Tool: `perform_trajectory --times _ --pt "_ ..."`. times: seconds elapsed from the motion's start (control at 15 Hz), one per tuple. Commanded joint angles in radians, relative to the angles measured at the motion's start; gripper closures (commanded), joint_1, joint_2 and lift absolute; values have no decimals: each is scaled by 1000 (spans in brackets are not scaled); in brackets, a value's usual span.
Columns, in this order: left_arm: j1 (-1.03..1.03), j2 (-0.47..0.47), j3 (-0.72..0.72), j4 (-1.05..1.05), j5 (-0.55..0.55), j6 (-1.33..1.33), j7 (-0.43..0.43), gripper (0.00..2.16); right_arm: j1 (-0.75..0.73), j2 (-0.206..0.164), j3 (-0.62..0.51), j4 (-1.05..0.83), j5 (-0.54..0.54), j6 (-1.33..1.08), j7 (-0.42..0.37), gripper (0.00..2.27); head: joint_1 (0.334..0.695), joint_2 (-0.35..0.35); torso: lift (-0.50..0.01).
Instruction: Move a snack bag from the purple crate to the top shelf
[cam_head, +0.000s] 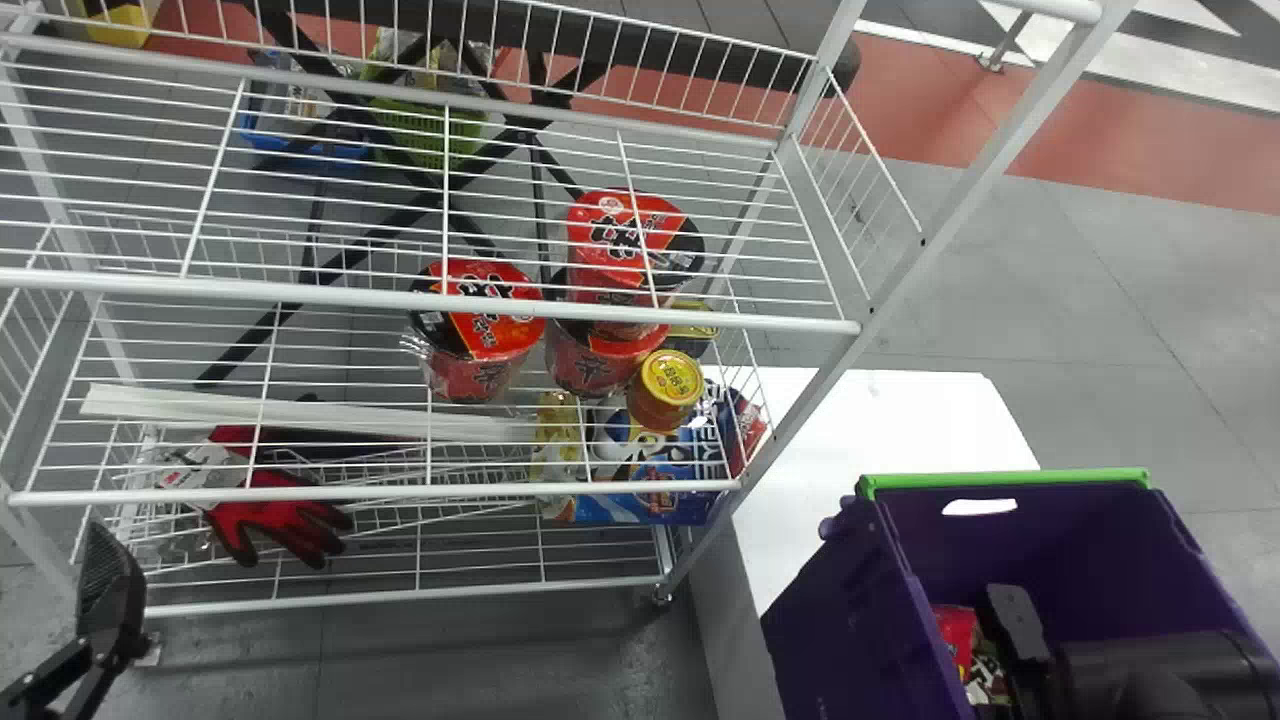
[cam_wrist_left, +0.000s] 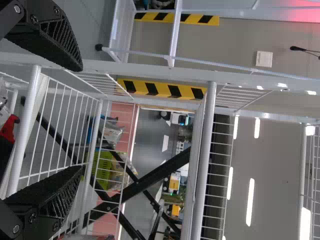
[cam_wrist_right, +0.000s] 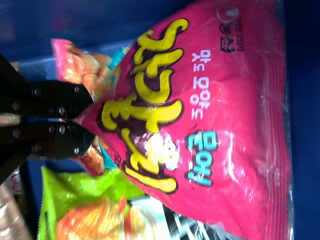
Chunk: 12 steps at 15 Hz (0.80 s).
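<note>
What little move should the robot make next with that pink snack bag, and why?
I'd say lift it straight up: the right pincer is shut on one end of the pink bag, other bags lie close around it, and the wall of the purple crate stands between it and the white rack, so it should probably clear that first.

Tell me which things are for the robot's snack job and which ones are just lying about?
For the job:
- pink snack bag
- right fingers, pinching its corner
- purple crate
- white shelf rack

Just lying about:
- red cups
- jar with a yellow lid
- red-and-black glove
- green bag in the crate
</note>
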Motion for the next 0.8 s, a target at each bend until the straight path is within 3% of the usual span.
perform_trajectory --times 0.0,0.47,0.73 --pt "0 1 -1 0 1 0 0 124 10 6 -37 -34 -6 48 -3 1686 695 -350 -431" --pt "0 4 -4 0 1 -9 0 124 36 15 -81 -66 -26 88 -3 1686 695 -350 -403" --pt "0 4 -4 8 1 -21 -5 124 91 44 -133 -123 -57 57 26 1686 695 -350 -386"
